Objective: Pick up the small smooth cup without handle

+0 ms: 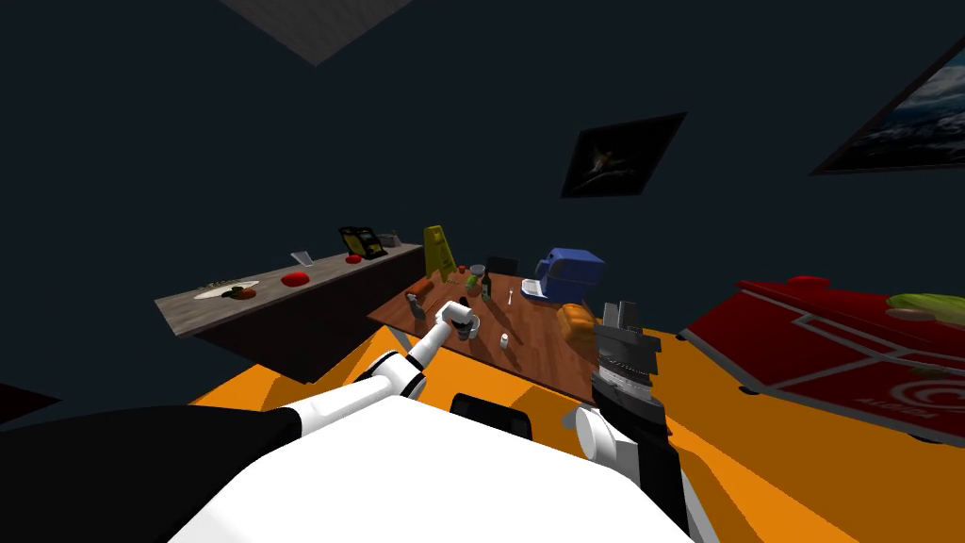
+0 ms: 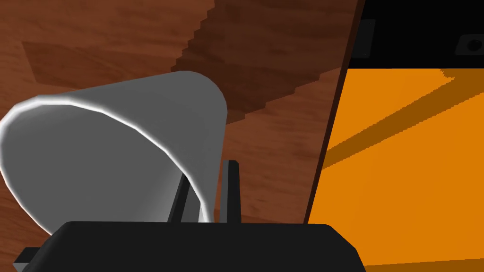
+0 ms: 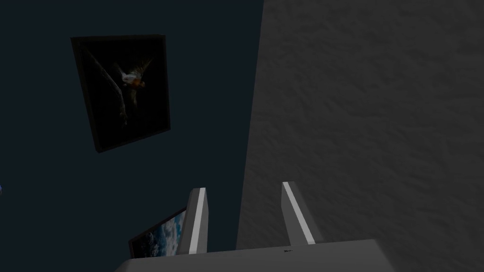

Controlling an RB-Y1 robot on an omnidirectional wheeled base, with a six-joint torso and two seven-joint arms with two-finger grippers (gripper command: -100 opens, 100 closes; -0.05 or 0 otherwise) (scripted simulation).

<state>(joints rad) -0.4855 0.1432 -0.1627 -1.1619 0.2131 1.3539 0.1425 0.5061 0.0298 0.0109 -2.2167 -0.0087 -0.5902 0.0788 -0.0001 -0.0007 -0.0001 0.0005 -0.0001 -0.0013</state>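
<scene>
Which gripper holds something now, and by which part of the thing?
The left gripper holds the plain grey handleless cup by its rim wall, one finger inside, one outside. The right gripper holds nothing.

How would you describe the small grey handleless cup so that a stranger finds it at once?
On the brown wooden table over the orange floor, look near the robot-side edge. There the left gripper pinches the rim of a plain grey cone-shaped cup. Unlike the small white shaker beside it, it is open-topped.
</scene>
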